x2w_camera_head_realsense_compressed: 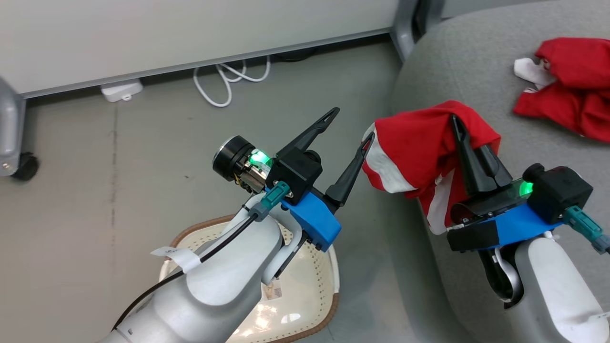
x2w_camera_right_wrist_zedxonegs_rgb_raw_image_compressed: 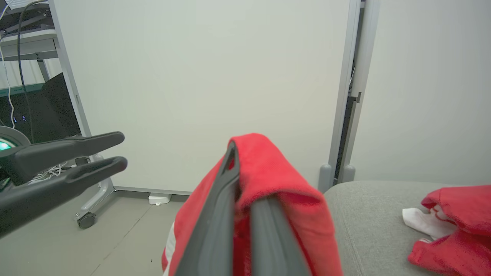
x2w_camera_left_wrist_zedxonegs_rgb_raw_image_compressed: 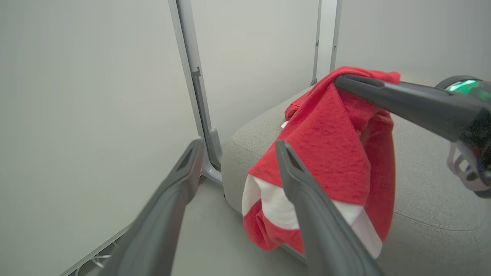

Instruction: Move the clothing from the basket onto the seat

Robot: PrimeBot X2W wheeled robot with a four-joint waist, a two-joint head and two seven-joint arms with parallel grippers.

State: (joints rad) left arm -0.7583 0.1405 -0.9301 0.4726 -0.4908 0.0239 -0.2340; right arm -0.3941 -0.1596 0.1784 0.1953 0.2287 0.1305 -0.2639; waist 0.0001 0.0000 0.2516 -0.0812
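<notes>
My right gripper is shut on a red garment with white trim, which hangs off its fingers above the left edge of the light-grey seat. The right wrist view shows that cloth draped over the closed fingers. My left gripper is open and holds nothing, with one fingertip right beside the cloth's edge. A second red garment with a white patch lies crumpled on the seat at the far right. The cream basket stands on the floor under my left forearm, partly hidden by it.
A pale partition wall runs along the back, with a white cable and a small white box on the grey floor at its foot. A castor wheel stands at the far left. A paper label lies in the basket.
</notes>
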